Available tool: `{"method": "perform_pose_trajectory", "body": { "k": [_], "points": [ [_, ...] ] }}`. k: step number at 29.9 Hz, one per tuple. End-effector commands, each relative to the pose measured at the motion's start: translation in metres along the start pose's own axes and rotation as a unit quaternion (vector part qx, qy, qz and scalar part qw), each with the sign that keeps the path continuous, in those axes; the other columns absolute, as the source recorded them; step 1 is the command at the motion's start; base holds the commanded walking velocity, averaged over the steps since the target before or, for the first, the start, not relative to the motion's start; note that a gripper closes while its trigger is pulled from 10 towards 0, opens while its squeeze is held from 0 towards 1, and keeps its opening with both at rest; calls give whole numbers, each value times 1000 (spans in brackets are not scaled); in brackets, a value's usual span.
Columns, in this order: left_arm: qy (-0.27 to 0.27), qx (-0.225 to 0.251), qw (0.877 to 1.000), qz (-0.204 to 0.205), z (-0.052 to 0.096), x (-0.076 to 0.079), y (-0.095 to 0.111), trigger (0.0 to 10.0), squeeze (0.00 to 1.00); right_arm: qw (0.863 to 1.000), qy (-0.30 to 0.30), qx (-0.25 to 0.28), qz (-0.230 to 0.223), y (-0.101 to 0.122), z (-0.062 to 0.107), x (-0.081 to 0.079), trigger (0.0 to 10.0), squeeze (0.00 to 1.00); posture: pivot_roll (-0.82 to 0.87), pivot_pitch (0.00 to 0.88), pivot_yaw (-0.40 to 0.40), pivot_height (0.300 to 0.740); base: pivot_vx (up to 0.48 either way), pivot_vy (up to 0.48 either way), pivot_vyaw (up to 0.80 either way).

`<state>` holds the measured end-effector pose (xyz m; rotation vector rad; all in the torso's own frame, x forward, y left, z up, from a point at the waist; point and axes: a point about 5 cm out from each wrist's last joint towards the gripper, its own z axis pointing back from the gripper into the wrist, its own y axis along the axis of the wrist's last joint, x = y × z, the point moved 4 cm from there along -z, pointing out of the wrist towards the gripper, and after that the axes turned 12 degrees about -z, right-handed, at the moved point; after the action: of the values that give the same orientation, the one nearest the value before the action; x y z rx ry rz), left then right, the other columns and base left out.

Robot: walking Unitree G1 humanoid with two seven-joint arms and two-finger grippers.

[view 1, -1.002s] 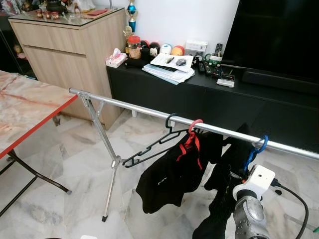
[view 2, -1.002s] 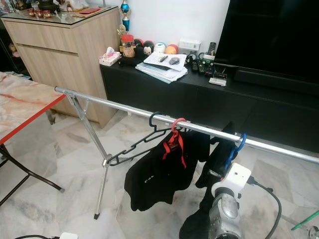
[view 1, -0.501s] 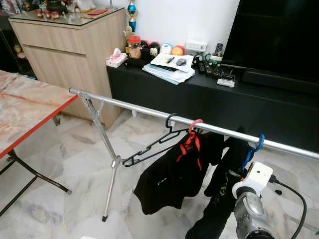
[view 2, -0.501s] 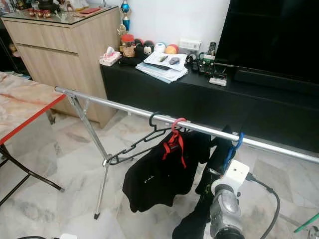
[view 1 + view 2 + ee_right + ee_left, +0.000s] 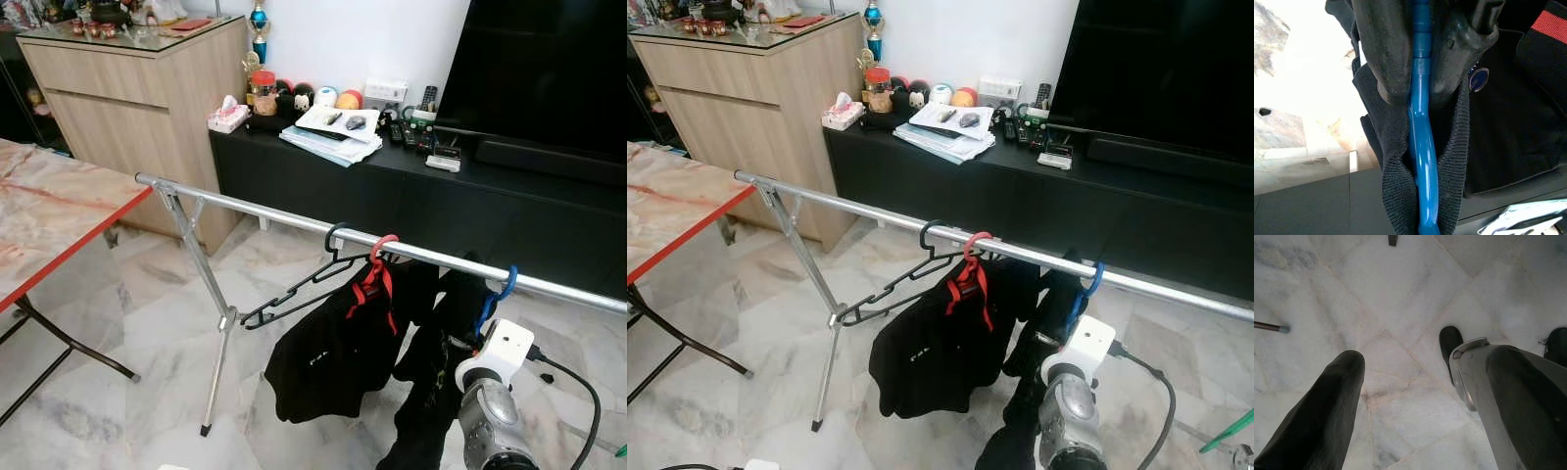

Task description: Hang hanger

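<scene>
Marble floor (image 5: 118,333) spreads under everything, and at far left the red-edged surface (image 5: 59,211) juts in beside the wooden cabinet (image 5: 147,93). The left arm hangs idle: its wrist view looks straight down at the floor, and the left hand (image 5: 1405,382) is released, its two fingers wide apart with nothing between them.

The steel rail (image 5: 274,213) runs from its folding leg (image 5: 211,323) on the left down toward the right, in front of the black TV console (image 5: 392,186). Near its middle hang an empty black hanger (image 5: 299,284) and, just beside it, a red hanger (image 5: 377,257) carrying a black shirt (image 5: 333,352); both hooks sit over the rail, so those are done.

Further right, the blue hanger (image 5: 495,294) bears a dark garment (image 5: 436,372), and its hook appears to rest on or right at the rail, though whether it has fully caught I cannot tell. The right hand (image 5: 1418,54) is clenched on the blue hanger's neck, fingers either side of the blue stem with the knitted collar bunched around it. Gripping there, just under the hook, likely keeps the hook steerable while the garment's weight hangs below. My guess: the hanging is nearly complete, and letting go should wait until the hook clearly bears on the rail, else the garment could slip to the floor.
</scene>
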<state>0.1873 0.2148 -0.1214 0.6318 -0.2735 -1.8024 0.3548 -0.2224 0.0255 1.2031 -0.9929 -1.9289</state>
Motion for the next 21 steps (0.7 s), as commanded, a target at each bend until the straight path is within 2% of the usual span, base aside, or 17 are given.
{"method": "perform_pose_trajectory", "body": {
  "k": [1, 4, 5, 6, 7, 13, 21],
  "points": [
    [-4, -16, 1000, -15, 1, 0, -10, 10000, 0, 1000, 2, -8, -5, -2, -1, -3, 10000, 1000, 20, 47, -4, 740, 0, 0, 0],
    [-5, -23, 1000, -15, 4, -1, -20, 10000, 0, 1000, 1, -8, -5, -2, -1, -3, 10000, 1000, 20, 47, -4, 740, 0, 0, 0],
    [-4, -25, 1000, -14, 5, -2, -24, 10000, 0, 1000, -1, -7, -4, -2, -1, -3, 10000, 655, 19, 47, -3, 740, 0, 0, 0],
    [-4, -26, 1000, -14, 5, -3, -26, 10000, 0, 1000, -1, -7, -4, -2, -1, -3, 10000, 655, 19, 47, -3, 740, 0, 0, 0],
    [-4, -28, 999, -14, 6, -4, -28, 10000, 0, 1000, -2, -7, -4, -2, -1, -2, 10000, 0, 19, 47, -3, 740, 0, 0, 0],
    [-2, -35, 999, -13, 7, -10, -35, 10000, 0, 1000, -3, -5, -5, -2, -1, -2, 10000, 0, 20, 46, -3, 740, 0, 0, 0],
    [-8, -45, 999, -14, 9, 2, -42, 10000, 0, 1000, -3, -5, -6, -2, 0, -2, 10000, 0, 21, 47, -3, 740, 0, 0, 0]
  ]
}}
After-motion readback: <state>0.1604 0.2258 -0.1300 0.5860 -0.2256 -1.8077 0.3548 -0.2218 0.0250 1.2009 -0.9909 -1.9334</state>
